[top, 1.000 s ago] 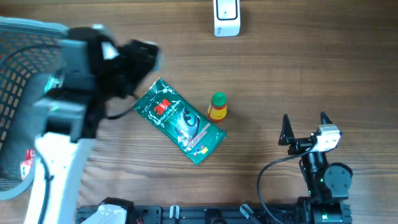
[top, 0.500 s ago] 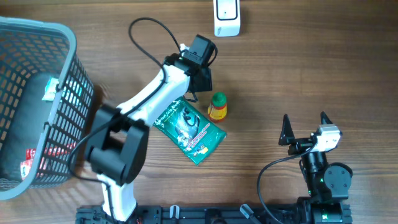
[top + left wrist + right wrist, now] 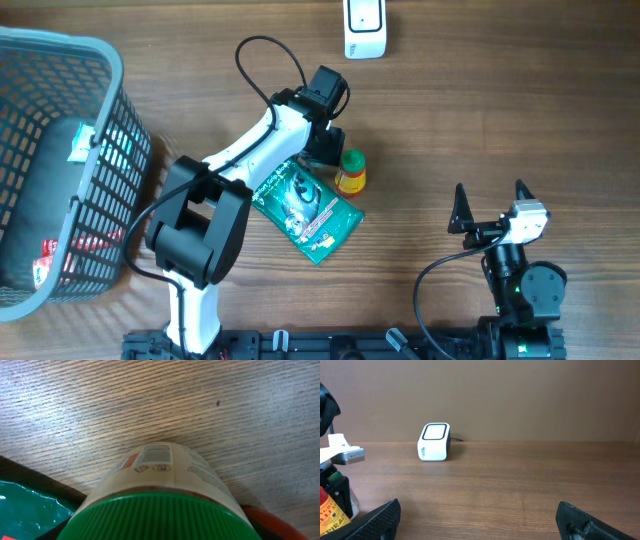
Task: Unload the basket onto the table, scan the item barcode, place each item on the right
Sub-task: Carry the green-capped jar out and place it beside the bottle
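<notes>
**A:** Where does the bottle (image 3: 350,171) stand?

**B:** Upright on the tabletop (image 3: 520,90), near the middle. It has a green cap and a yellow and red body. A green packet (image 3: 305,205) lies flat just beside it, on the side nearer the arm bases. The white scanner (image 3: 365,27) sits well apart at the far edge.

**A:** And the left gripper (image 3: 328,150)?

**B:** It is right against the bottle, on the side towards the basket (image 3: 100,150). The left wrist camera shows the green lid and printed label (image 3: 156,460) of a separate white jar, very close. The gripper stands a little over half open and does not have hold of the bottle.

**A:** The right gripper (image 3: 490,204)?

**B:** It is spread fully wide and holds nothing. It sits over bare wood, well apart from the bottle and pointing towards the scanner.
</notes>
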### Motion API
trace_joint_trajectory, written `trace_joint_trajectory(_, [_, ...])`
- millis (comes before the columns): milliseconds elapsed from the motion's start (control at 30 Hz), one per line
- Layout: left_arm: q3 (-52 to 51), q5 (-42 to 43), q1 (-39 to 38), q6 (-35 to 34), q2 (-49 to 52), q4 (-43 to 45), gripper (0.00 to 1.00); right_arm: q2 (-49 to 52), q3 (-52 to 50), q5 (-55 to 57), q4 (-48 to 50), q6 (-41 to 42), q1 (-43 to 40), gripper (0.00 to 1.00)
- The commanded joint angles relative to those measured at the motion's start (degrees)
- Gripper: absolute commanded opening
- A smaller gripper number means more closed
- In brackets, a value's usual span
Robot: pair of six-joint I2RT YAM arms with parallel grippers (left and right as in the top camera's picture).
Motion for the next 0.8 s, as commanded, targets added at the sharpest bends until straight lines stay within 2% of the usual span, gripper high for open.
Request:
trace_joint_trajectory(0, [0.8, 0.9, -0.3, 2.6, -0.1, 0.0, 0.78, -0.3, -0.1, -0.5, 0.2, -0.5, 0.0, 1.00])
trace_joint_trajectory(67, [0.9, 0.9, -0.3, 2.6, -0.1, -0.4, 0.84, -0.3, -0.1, -0.5, 0.2, -0.5, 0.0, 1.00])
trace_joint_trajectory(100, [0.9, 0.9, -0.3, 2.6, -0.2, -0.7, 0.95, -0.3, -0.1, -0.5, 0.2, -0.5, 0.0, 1.00])
trace_joint_trajectory(133, [0.9, 0.9, -0.3, 2.6, -0.6, -0.7, 1.00, -0.3, -0.1, -0.5, 0.2, -0.5, 0.0, 1.00])
trace_joint_trajectory(367, [4.6, -2.2, -0.2, 2.6, -11.1, -5.4, 1.00, -0.3, -0.1, -0.5, 0.2, -0.5, 0.0, 1.00])
trace_joint_trajectory(667, [4.6, -11.3, -0.1, 2.6, -32.0, -8.3, 1.00, -0.3, -0.1, -0.5, 0.2, -0.5, 0.0, 1.00])
trace_joint_trajectory(767, [4.6, -14.4, 3.1, 2.4, -38.9, -8.2, 1.00, -0.3, -0.1, -0.5, 0.2, -0.5, 0.0, 1.00])
